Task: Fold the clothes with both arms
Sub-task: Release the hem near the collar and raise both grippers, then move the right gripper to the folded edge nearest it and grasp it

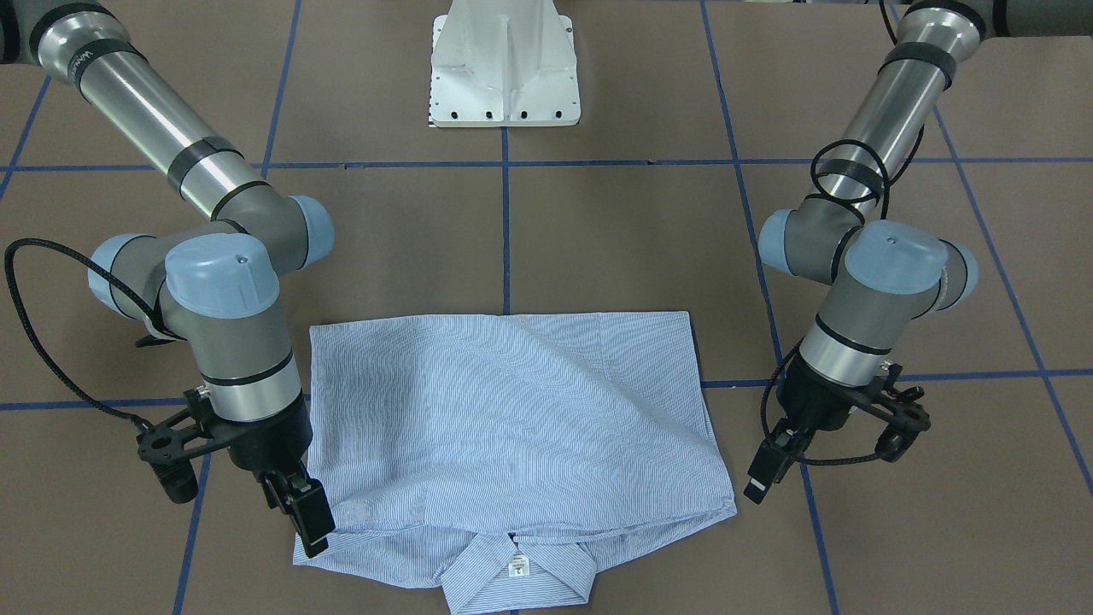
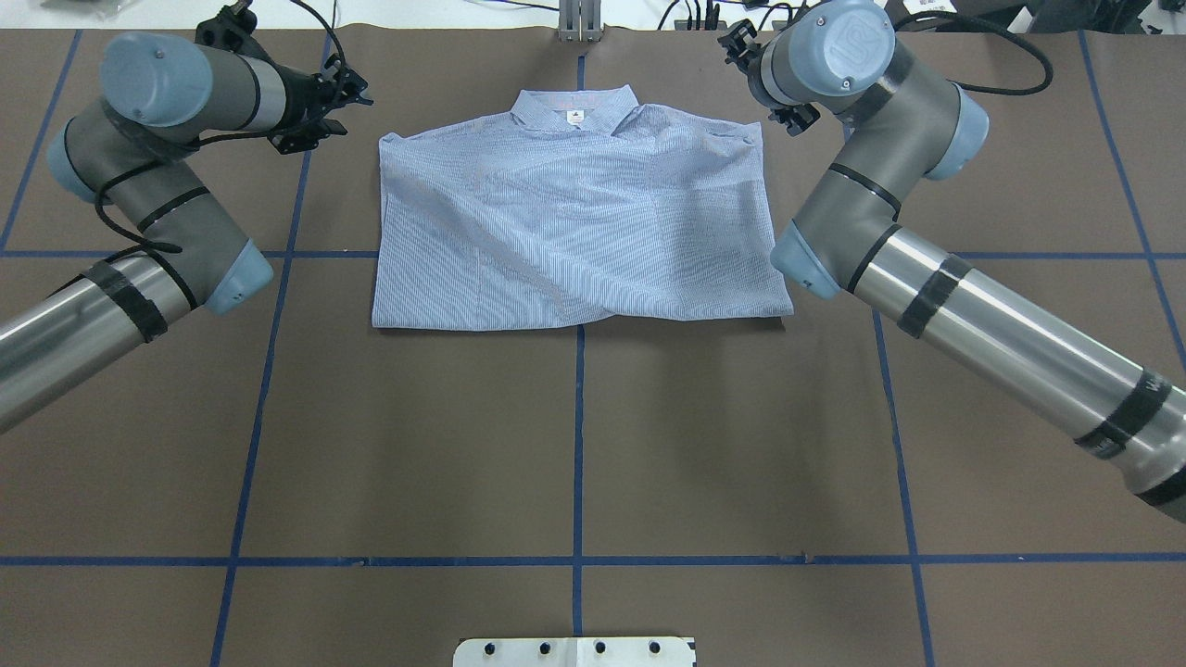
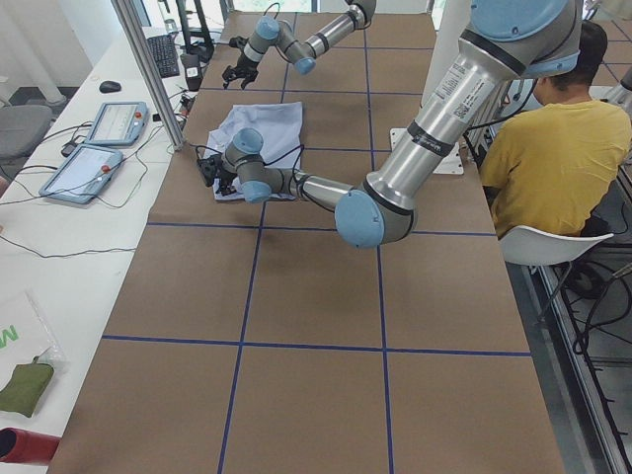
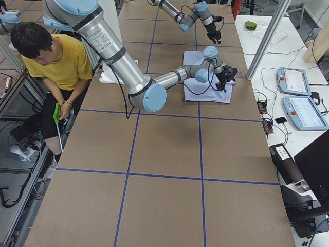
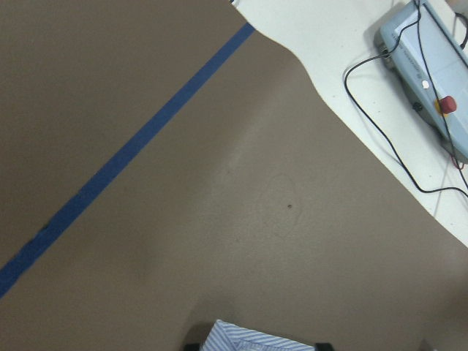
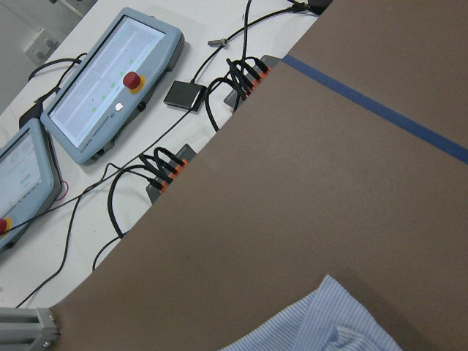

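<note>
i read "ur" on the right arm's (image 2: 889, 176) joint cap; the neck label (image 1: 517, 565) print is too small to read. the shirt (image 1: 512, 410) lies folded on the table (image 1: 615, 222), collar away from the base. the right gripper (image 1: 307, 517) points down over one shoulder corner, and it is fully open; the left gripper (image 1: 762, 474) hangs just beside the other, jaws apart.

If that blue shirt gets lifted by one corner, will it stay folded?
Probably not: the shirt lies limp with soft creases, so it likely droops and unfolds. It looks thin, so probably light. Pushed, it would likely bunch on the brown table cover.
</note>
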Robot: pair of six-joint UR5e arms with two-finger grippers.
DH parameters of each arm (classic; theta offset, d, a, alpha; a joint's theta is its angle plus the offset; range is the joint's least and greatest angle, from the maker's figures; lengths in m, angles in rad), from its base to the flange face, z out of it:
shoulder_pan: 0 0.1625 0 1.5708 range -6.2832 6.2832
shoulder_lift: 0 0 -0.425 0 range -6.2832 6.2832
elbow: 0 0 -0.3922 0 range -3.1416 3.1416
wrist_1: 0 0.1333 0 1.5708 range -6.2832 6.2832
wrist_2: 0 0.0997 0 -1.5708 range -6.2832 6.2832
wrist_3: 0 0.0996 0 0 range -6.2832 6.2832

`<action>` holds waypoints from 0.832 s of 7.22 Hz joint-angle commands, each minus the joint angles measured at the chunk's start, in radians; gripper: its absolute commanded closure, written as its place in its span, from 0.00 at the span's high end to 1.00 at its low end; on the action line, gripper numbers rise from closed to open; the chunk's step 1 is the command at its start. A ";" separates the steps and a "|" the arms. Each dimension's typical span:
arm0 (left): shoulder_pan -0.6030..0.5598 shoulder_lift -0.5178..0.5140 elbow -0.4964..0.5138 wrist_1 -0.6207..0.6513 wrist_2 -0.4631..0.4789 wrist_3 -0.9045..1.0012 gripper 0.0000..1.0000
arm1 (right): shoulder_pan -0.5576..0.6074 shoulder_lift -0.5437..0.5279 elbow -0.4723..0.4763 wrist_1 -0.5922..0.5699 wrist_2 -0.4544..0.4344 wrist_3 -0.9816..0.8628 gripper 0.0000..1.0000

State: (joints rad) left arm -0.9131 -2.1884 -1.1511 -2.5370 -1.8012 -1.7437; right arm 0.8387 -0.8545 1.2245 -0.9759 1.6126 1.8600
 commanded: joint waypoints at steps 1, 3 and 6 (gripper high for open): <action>-0.004 0.057 -0.090 -0.005 -0.001 0.003 0.62 | -0.103 -0.215 0.264 0.002 0.020 0.069 1.00; -0.003 0.070 -0.102 -0.005 0.000 0.021 0.62 | -0.218 -0.425 0.495 0.002 0.003 0.158 1.00; -0.004 0.071 -0.108 -0.003 0.003 0.029 0.62 | -0.320 -0.480 0.494 0.002 -0.080 0.203 0.98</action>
State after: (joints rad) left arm -0.9171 -2.1178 -1.2564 -2.5405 -1.7982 -1.7213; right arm 0.5561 -1.3315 1.7406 -0.9748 1.5719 2.0484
